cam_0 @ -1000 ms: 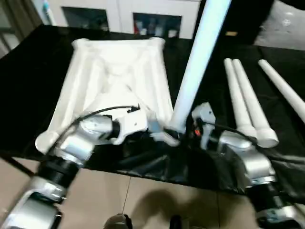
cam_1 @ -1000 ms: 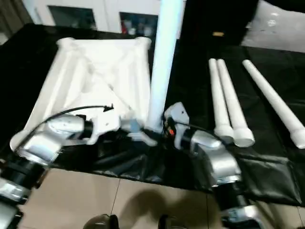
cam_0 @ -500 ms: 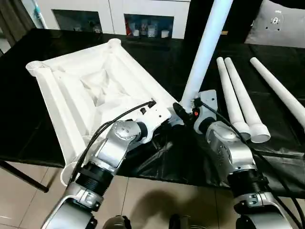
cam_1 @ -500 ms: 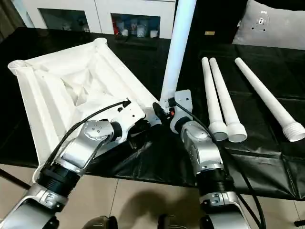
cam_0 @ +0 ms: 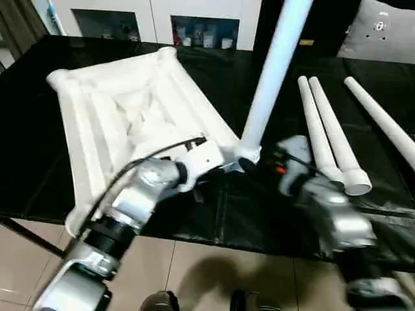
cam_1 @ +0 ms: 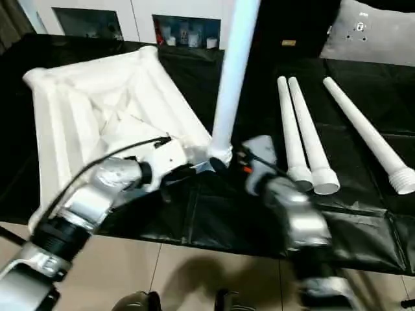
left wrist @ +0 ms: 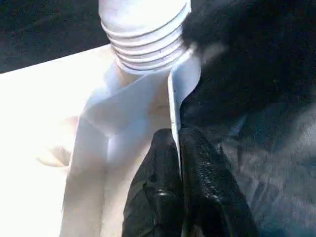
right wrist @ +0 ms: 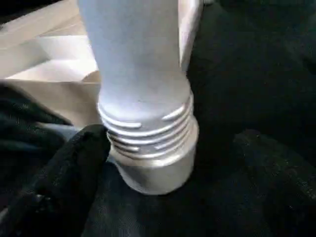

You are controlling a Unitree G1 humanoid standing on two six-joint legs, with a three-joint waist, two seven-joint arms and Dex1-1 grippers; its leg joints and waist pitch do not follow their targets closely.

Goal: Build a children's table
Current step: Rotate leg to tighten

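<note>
My left gripper [left wrist: 178,163] is pinching the tabletop's edge [left wrist: 174,106]; my right gripper [right wrist: 168,163] is standing wide around the upright leg [right wrist: 143,98], holding nothing. Half-threaded, it is standing steady in its socket.

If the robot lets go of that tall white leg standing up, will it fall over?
Probably not. The standing leg is tall, leans slightly and seems only partly threaded into its corner socket, yet it stands with the right hand open around its collar. It looks stiff, hollow and light; if it fell, its round shape would likely roll.
</note>
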